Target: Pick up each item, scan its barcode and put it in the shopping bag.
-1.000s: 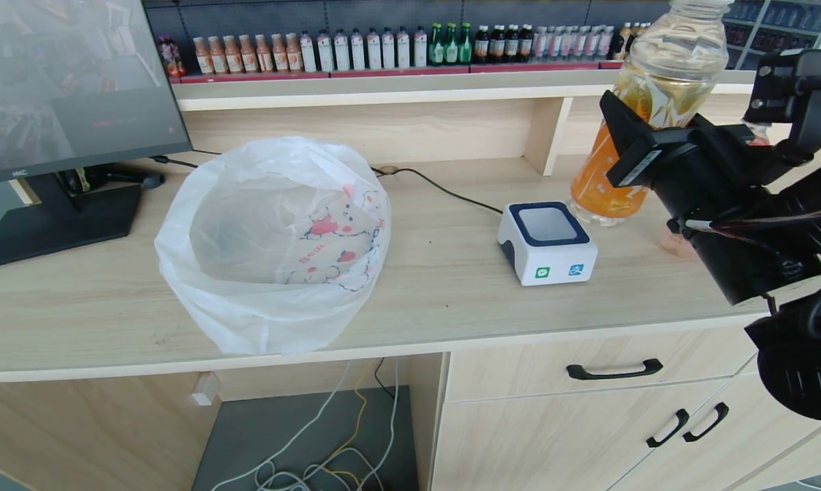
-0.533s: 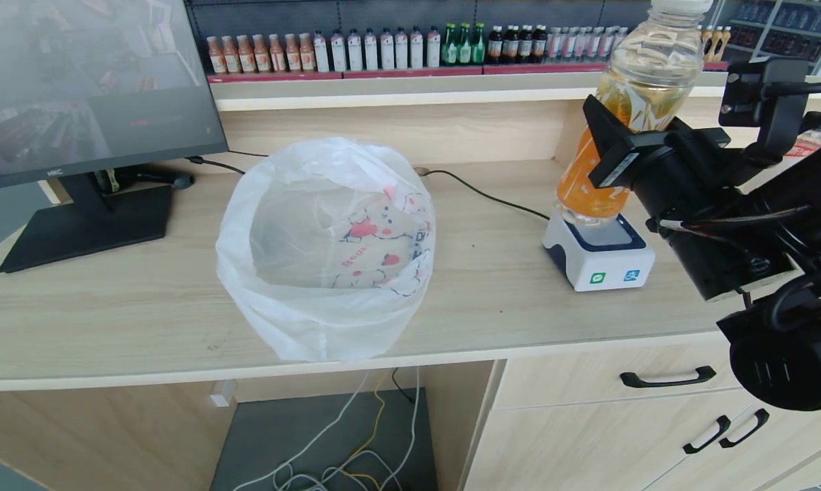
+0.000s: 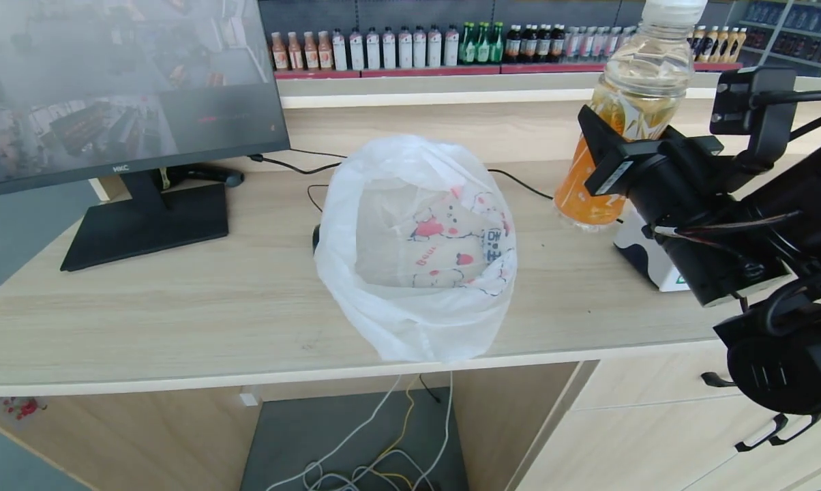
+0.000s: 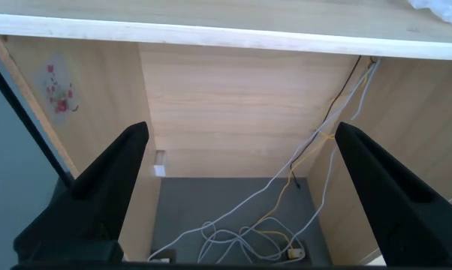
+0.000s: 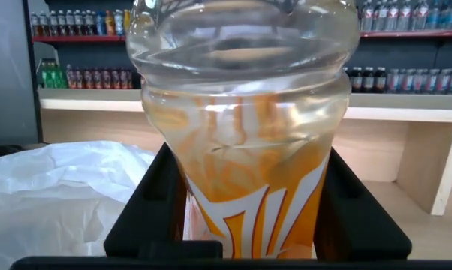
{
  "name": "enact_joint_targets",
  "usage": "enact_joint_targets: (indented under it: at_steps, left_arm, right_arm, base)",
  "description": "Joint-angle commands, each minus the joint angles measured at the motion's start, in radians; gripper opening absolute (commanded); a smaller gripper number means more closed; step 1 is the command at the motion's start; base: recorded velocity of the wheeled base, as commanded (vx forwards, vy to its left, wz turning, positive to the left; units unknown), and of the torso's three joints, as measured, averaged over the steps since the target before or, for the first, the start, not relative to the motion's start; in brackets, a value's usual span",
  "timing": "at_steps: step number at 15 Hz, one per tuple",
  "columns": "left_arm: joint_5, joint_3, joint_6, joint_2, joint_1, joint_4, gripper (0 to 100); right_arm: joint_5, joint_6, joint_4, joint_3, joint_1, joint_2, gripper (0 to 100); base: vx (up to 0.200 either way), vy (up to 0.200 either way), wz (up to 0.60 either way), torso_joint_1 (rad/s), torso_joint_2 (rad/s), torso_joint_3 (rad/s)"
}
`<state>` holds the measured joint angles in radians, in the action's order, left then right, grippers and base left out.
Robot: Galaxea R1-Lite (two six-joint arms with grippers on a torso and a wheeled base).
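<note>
A shop, at its checkout: rows of drink bottles (image 3: 410, 48) line a red-edged shelf (image 3: 410, 70) behind the wooden bench (image 3: 178, 307), with more racks (image 3: 792, 41) of drinks farther back. On the bench sit a monitor (image 3: 110, 88), a small scanner (image 3: 634, 259) and a plastic bag (image 3: 417, 245).

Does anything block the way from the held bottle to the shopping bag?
Nothing visible does. The right gripper holds the bottle to the right of the shopping bag, with only bare counter between them, and the bag's mouth gapes open.
</note>
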<state>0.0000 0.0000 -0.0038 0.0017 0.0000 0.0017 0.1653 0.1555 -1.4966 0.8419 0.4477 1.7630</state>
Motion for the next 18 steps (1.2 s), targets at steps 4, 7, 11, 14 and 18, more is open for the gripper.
enact_joint_targets:
  at_steps: [4,7,11,14,18]
  left_arm:
    - [0.0,0.0,0.002,0.0,0.0,0.0,100]
    - [0.0,0.0,0.004,0.0,0.0,0.0,100]
    - [0.0,0.0,0.004,0.0,0.0,0.0,100]
    - [0.0,0.0,0.002,0.0,0.0,0.0,100]
    - [0.0,0.0,0.004,0.0,0.0,0.0,100]
  right_arm:
    - [0.0,0.002,-0.001,0.003,0.009,-0.002,0]
    - [-0.001,0.012,-0.001,0.008,0.06,0.001,0]
    - [0.0,0.025,0.001,0.078,0.172,0.059,0]
    - [-0.001,0.025,0.004,0.164,0.184,0.148,0]
    - [-0.01,0.016,0.009,0.246,0.187,0.253,0]
  base:
    - [0.0,0.05,0.0,0.001,0.0,0.001]
    - [0.0,0.0,0.0,0.0,0.0,0.0]
    - [0.0,0.0,0.0,0.0,0.0,0.0]
    - [0.0,0.0,0.0,0.0,0.0,0.0]
    - [0.0,0.0,0.0,0.0,0.0,0.0]
